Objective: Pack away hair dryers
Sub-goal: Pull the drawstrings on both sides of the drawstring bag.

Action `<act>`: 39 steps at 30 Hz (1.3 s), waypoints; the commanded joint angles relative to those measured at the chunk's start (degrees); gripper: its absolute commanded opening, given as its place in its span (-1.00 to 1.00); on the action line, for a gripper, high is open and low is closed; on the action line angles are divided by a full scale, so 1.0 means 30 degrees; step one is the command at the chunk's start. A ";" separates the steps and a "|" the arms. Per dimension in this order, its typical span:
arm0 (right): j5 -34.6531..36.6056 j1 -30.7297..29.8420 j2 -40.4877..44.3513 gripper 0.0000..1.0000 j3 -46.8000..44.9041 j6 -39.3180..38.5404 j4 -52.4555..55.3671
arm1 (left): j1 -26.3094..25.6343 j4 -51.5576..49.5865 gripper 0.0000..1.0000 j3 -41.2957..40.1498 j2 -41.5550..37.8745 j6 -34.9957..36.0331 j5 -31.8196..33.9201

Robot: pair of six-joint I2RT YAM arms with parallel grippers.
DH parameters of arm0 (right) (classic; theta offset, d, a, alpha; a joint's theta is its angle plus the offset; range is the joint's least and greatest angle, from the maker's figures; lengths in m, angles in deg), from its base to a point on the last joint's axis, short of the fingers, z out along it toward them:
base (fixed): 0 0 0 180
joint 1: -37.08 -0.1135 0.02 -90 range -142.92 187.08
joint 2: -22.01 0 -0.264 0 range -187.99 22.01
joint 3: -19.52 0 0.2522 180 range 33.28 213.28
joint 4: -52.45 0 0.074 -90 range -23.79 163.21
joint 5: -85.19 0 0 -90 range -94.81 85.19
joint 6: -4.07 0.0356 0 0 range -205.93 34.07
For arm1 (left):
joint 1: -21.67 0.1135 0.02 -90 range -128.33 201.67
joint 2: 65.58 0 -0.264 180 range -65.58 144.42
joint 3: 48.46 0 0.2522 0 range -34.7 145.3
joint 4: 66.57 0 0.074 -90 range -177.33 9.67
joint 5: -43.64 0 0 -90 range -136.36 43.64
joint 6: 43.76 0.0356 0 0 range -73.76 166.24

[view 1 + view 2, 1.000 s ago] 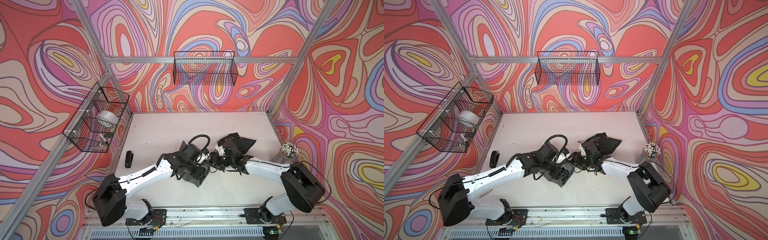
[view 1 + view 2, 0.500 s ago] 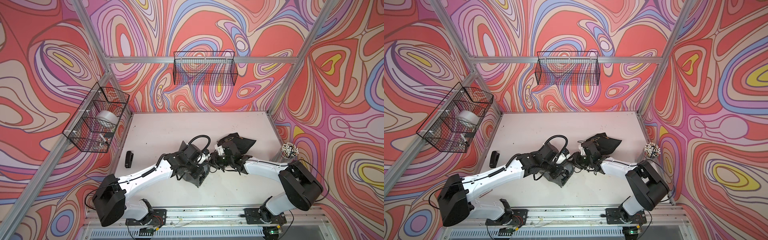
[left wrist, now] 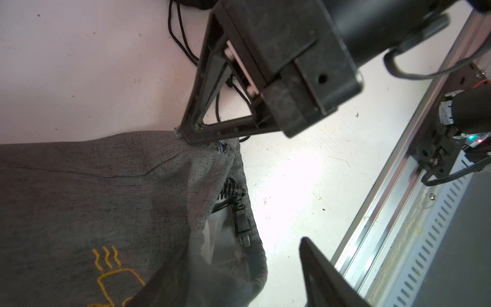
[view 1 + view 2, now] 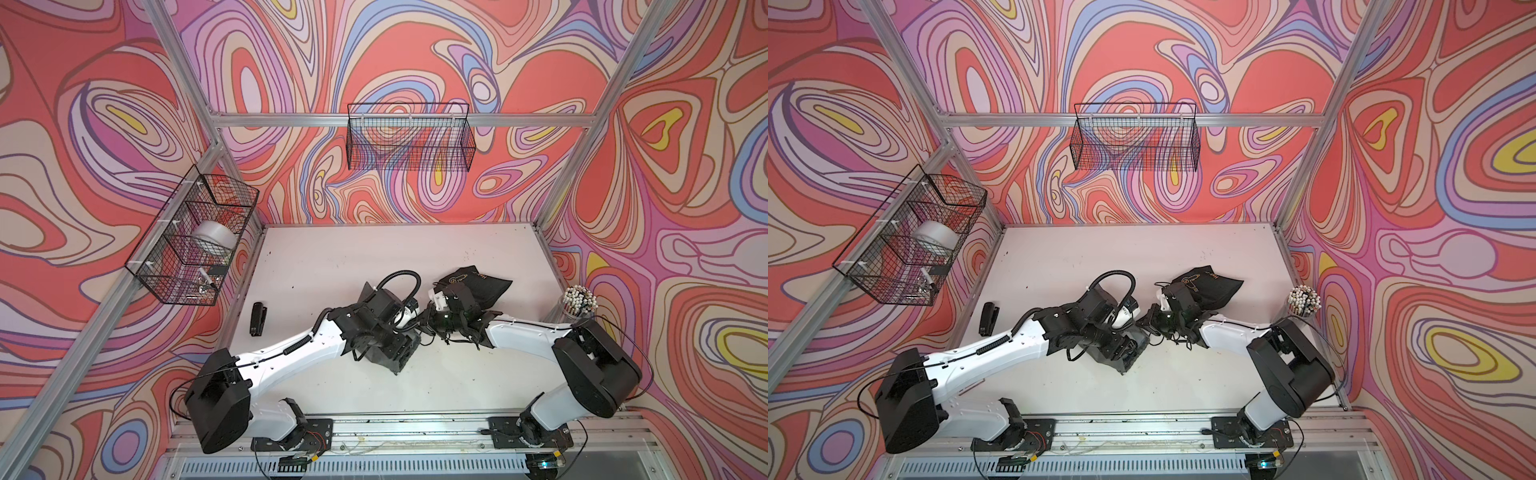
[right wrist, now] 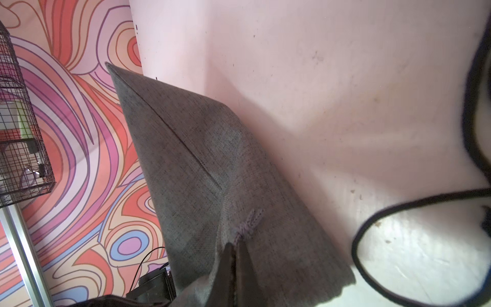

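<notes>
1. Hair dryer (image 3: 240, 223): only its black plug and a bit of cord show, lying inside the open mouth of the grey pouch (image 3: 106, 191); the body is hidden by the cloth.
2. That grey pouch (gold print on its side) lies on the white counter (image 4: 332, 257), near the front middle, under both wrists.
3. The right pincer (image 5: 235, 247) is pressed together on the rim of the grey pouch, beside a stitched seam, holding that edge up in a peak.
4. The left pincer (image 3: 244, 249) stands wide apart, clamped on nothing; the pouch's mouth lies between its fingers.
5. A black pouch (image 4: 482, 286) with gold print lies just behind the right wrist; its contents cannot be told.
6. A small black stapler-like thing (image 4: 257, 318) lies near the counter's left edge, well apart from the pouches.
7. A cup of white-tipped sticks (image 4: 579, 299) stands at the right edge; a side basket (image 4: 166, 257) hangs on the left wall, a back basket (image 4: 409, 149) on the back wall.
</notes>
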 commanded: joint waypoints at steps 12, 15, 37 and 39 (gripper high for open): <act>0.5184 0.1216 0.4588 -1.00 -0.0511 0.0717 0.3833 | -0.0070 -0.2349 0.70 -0.2360 -0.4786 -0.2089 0.3088; 0.5912 0.1298 0.5251 -1.00 -0.1115 0.1290 0.4053 | -0.0056 -0.2302 0.22 -0.3693 -0.4257 -0.3816 0.1913; 0.6936 0.1412 0.6205 -1.00 -0.1520 0.1784 0.5093 | -0.3066 0.4332 -0.16 -0.6936 -0.1039 -0.8146 0.0389; 0.6884 0.1423 0.6221 -1.00 -0.1435 0.1741 0.5217 | -0.3239 0.5064 -0.04 -0.6821 -0.0672 -0.8060 0.0660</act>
